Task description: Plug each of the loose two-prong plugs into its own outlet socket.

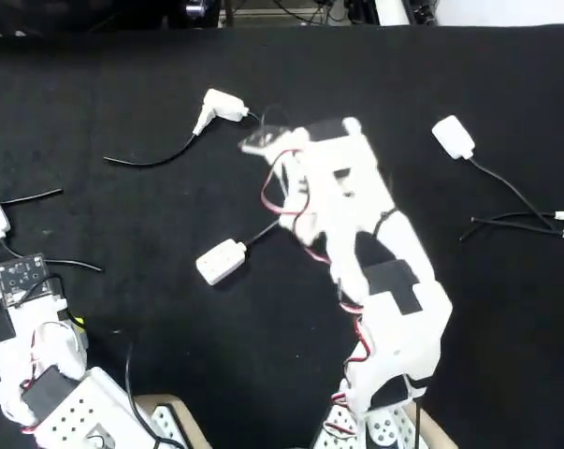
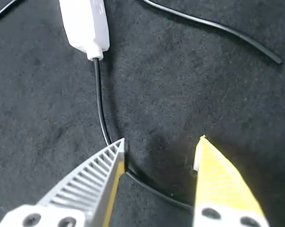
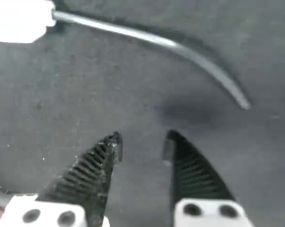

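Left gripper (image 2: 161, 142) spread, thin black cable (image 2: 100, 104) of white two-prong plug (image 2: 84, 23) running between its fingers; right gripper (image 3: 142, 139) spread, empty, near cable of the socket block; white rectangular socket block (image 1: 221, 261) mid-table, apart from both.

A robotics lab bench: black cloth-covered table (image 1: 122, 262) with two white 3D-printed arms (image 1: 375, 253) and exposed wiring

A matte black cloth-covered table (image 1: 94, 84) is seen spread across nearly the whole high view; its felt-like surface is evenly lit; behind its far edge, a pale wall strip (image 1: 506, 11) and dark tangled cables (image 1: 305, 11) are glimpsed; a light brown wooden board (image 1: 195, 432) is seen at the near edge.
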Robot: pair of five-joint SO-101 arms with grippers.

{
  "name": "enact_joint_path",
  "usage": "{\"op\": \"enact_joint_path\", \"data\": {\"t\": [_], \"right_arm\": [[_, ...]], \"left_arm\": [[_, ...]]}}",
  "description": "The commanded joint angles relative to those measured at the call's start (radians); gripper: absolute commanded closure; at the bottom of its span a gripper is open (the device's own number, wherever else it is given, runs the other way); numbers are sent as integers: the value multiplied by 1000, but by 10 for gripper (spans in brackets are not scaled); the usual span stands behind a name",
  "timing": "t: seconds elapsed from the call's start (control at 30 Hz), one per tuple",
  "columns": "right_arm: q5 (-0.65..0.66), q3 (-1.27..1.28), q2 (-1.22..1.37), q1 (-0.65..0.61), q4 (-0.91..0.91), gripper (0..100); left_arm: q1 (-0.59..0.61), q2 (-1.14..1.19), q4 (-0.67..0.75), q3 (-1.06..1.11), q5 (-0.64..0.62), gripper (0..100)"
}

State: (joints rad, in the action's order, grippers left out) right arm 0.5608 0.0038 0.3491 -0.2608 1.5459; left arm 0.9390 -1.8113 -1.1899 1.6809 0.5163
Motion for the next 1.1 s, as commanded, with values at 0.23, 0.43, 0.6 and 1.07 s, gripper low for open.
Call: {"op": "enact_joint_path", "data": {"t": [0.23,0.43,0.6,1.07], "right_arm": [[-15,367,-61,-78,-468,982],[-15,381,-85,-83,-491,986],[-15,374,-62,-86,-491,986],[-15,378,-62,-87,-494,985]], "left_arm": [[8,-5,-117,-186,-52,761],[156,-3,-23,-335,-123,759],[168,63,-14,-429,-124,758],[208,1068,-12,-1069,-35,761]]}}
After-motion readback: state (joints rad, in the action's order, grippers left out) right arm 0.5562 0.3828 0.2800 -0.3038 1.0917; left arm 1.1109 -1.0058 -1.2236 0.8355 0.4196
